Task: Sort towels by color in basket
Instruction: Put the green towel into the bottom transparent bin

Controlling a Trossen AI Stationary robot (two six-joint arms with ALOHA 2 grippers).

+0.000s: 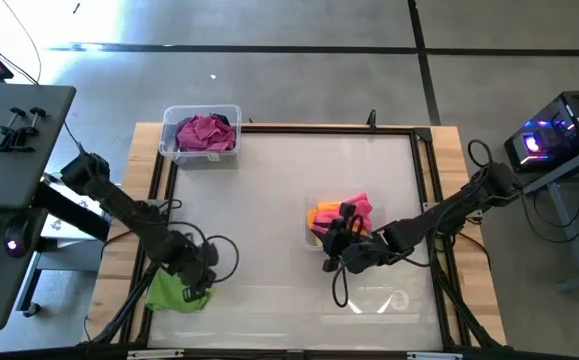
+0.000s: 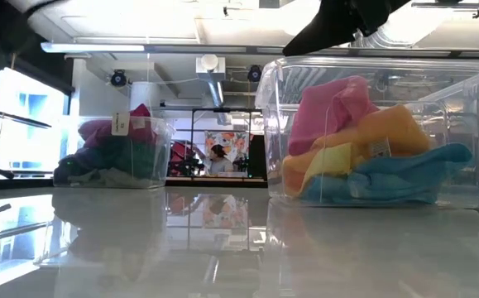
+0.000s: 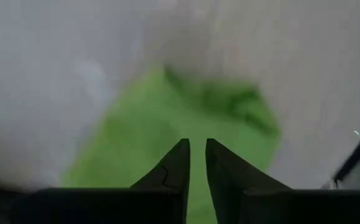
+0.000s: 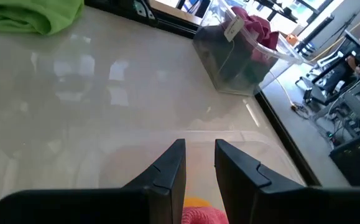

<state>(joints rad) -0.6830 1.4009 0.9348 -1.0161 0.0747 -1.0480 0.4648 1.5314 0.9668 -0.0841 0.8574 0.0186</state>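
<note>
Lime green towel (image 1: 176, 291) lies crumpled right under and just ahead of the left gripper (image 1: 201, 283), w/ no clear long axis; left arm is far nearer than the right. Left fingers (image 3: 173, 171) narrow, a slim gap, gripping nothing that I can see; contact w/ cloth unclear. Right gripper (image 1: 335, 247) hangs over the near bin (image 1: 311, 226) of pink/orange towels, fingers (image 4: 170, 167) also narrow, empty.

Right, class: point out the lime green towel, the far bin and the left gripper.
lime green towel (image 1: 169, 291), high view, on its bare middle left of the gripper.
far bin (image 1: 168, 120), high view, on its left rim.
left gripper (image 3: 196, 155), left wrist view, midway between fingertips.
</note>
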